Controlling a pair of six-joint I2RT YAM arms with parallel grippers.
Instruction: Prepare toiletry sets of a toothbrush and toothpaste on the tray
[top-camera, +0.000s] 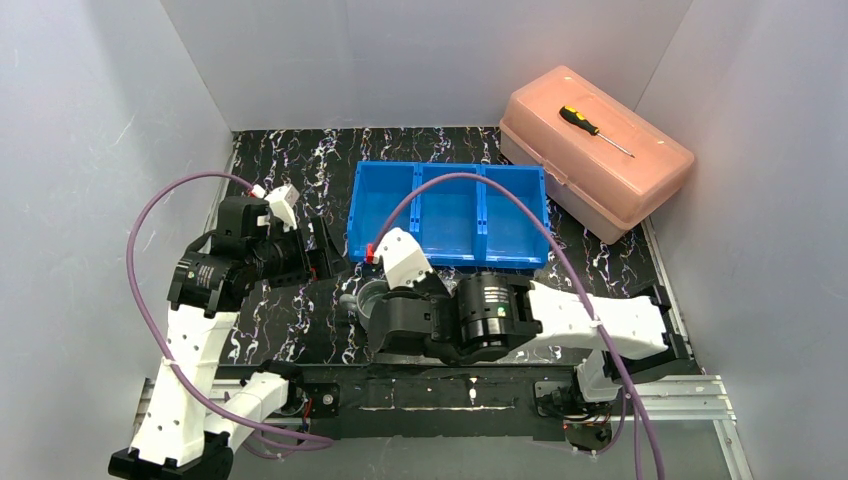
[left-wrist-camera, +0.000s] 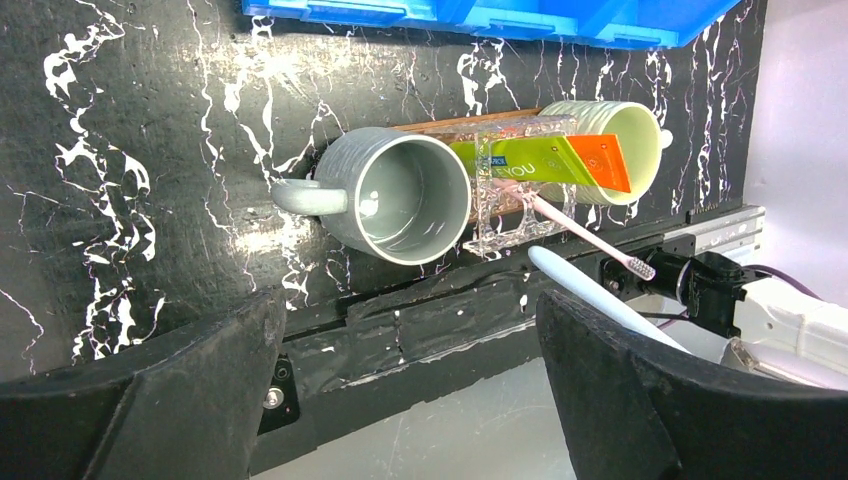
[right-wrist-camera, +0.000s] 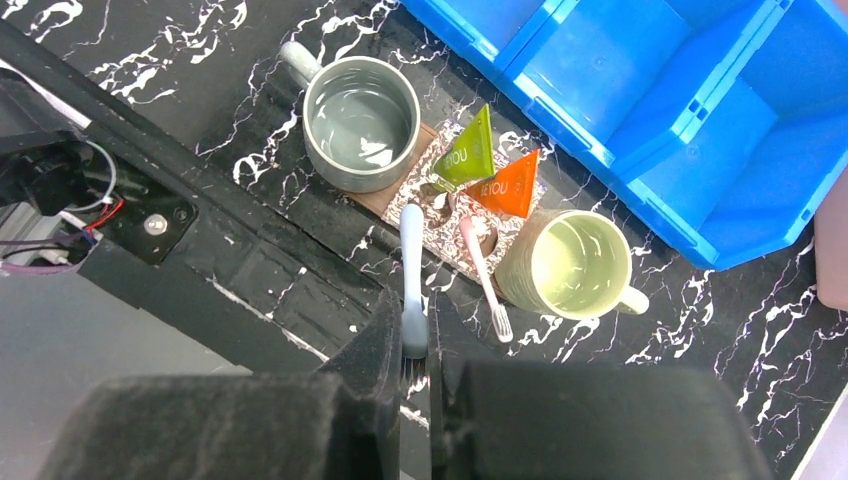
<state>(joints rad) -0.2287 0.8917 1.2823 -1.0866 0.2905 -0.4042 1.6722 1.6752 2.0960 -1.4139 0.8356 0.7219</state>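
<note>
Our right gripper is clamped on one end of a pale bluish-white plastic toothbrush. Its long axis points straight ahead at the small clear plastic holder on the flat brown wooden tray, between the grey mug and the pale green mug. Our left gripper, jaws apart and empty, looks less well placed
</note>
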